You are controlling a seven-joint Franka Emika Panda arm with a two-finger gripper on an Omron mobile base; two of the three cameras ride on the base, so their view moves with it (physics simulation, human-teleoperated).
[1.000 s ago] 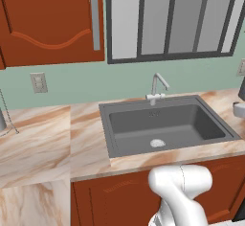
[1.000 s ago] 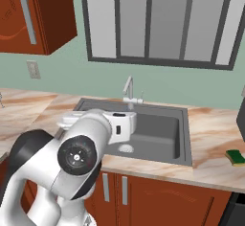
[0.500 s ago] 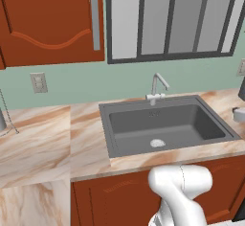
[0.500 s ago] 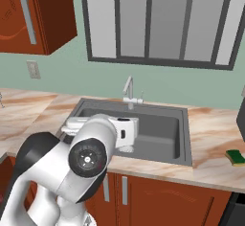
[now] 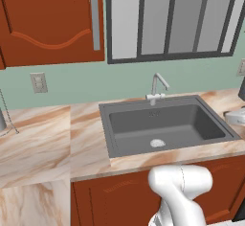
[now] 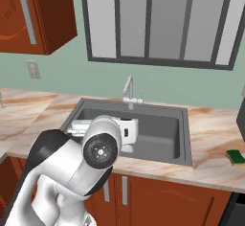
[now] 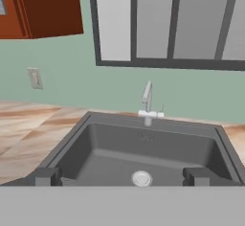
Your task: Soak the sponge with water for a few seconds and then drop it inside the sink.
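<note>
While the scene is held static vs a sec ago, only the arm is seen to have shifted slightly over the sink (image 6: 184, 139); gripper (image 7: 122, 176) is kept spread wide, nothing pinched. Sponge (image 6: 236, 157) is left on the counter (image 6: 215, 134) right of basin, well apart. No water is seen at the faucet (image 5: 157, 87); pickup judged not yet begun.

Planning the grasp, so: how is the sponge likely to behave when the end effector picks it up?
The sponge is a small green-and-yellow block lying flat on the counter, so it should not roll. It looks like soft foam, so it probably squashes and is light. The end effector stands open.
</note>
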